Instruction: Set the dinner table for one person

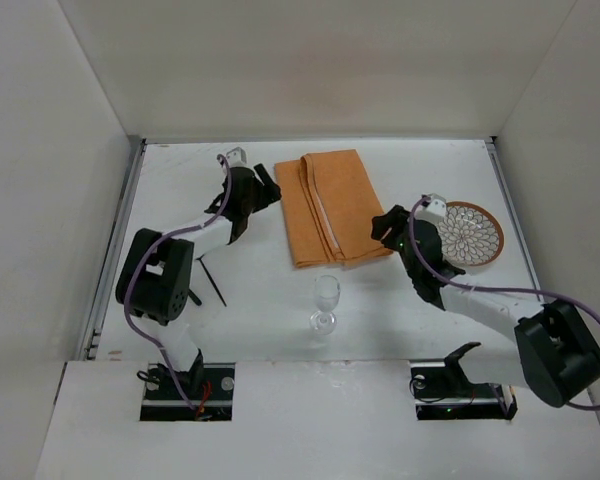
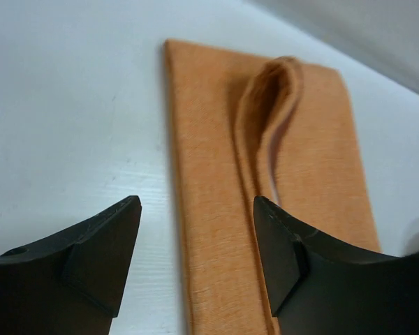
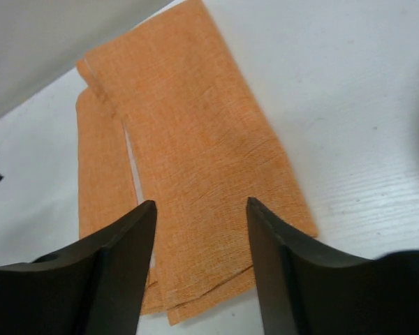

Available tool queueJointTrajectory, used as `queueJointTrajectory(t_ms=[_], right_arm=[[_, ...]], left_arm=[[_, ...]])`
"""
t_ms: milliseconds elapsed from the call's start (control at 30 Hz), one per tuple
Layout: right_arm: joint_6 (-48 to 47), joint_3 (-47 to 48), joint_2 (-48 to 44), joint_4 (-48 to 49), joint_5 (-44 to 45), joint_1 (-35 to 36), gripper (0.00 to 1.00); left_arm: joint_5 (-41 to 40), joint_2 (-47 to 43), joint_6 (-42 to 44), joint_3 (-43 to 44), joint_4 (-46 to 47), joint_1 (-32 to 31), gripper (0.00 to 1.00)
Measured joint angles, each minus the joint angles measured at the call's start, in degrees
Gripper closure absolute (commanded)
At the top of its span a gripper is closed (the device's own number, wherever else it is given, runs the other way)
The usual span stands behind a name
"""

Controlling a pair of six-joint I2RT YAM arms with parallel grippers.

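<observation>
An orange cloth, folded with a raised crease, lies on the white dinner table at mid-back. My left gripper is open and empty at the cloth's left edge; in the left wrist view its jaws straddle the cloth's left border. My right gripper is open and empty over the cloth's near right corner; in the right wrist view the cloth lies between and under the jaws. A patterned round plate lies to the right. A clear wine glass stands upright in front of the cloth.
A thin black utensil lies on the table beside the left arm. Grey rails run along the table's left edge and right edge. White walls enclose the table on three sides.
</observation>
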Motion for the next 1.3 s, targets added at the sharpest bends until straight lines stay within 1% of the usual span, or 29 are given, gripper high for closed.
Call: queueJointTrajectory(t_ms=[67,167,267,400,467,633,767,833,900,967,1067,1300], right_arm=[[-2.0,2.1,2.0,-1.2,-1.1,1.4,0.26],[-4.7,5.9,5.1,-3.7,-3.3,3.3,0.25],[-6.5,10.4,9.9,-6.1,-6.3,4.6,0.24],[-8.5,17.4,17.9,-11.8,-10.8,6.2,0.19],[-9.8,20.3,21.1,-14.7,-11.7,7.6,0.17],[-12.1,26.5,27.3,-20.3,-12.5,10.8,0.17],[-12.6,30.1,31.5,-23.8,-11.8,11.2,0.17],[-12.7,31.4,33.1,-25.6,-10.8,11.3,0.17],[-12.8,32.9,34.2,-27.3,-9.8,11.7,0.19],[-13.0,34.5,35.0,-29.0,-9.0,12.2,0.23],[-13.6,37.2,36.8,-31.8,-7.7,12.8,0.42],[-14.0,39.7,38.4,-34.8,-6.2,12.9,0.42]], left_arm=[[0.2,2.8,-2.4,-0.9,-0.5,0.3,0.38],[1.2,6.4,-4.3,-1.3,-1.0,0.1,0.39],[2.3,8.2,-5.5,-1.3,-1.0,-0.3,0.41],[3.2,8.5,-6.7,-1.3,-0.9,-0.9,0.45],[3.5,8.5,-7.2,-1.5,-0.5,-1.2,0.5],[3.8,8.5,-8.2,-3.0,-0.1,-2.4,0.52],[4.1,8.5,-8.7,-3.6,-0.3,-4.3,0.53],[4.2,8.5,-8.9,-3.8,0.0,-5.2,0.56],[4.3,8.7,-9.1,-3.9,0.1,-6.0,0.61],[4.3,9.2,-9.5,-3.9,0.6,-6.6,0.68],[4.3,10.0,-10.1,-3.8,1.4,-7.0,0.79],[5.1,10.3,-11.1,-4.4,2.1,-6.0,0.88]])
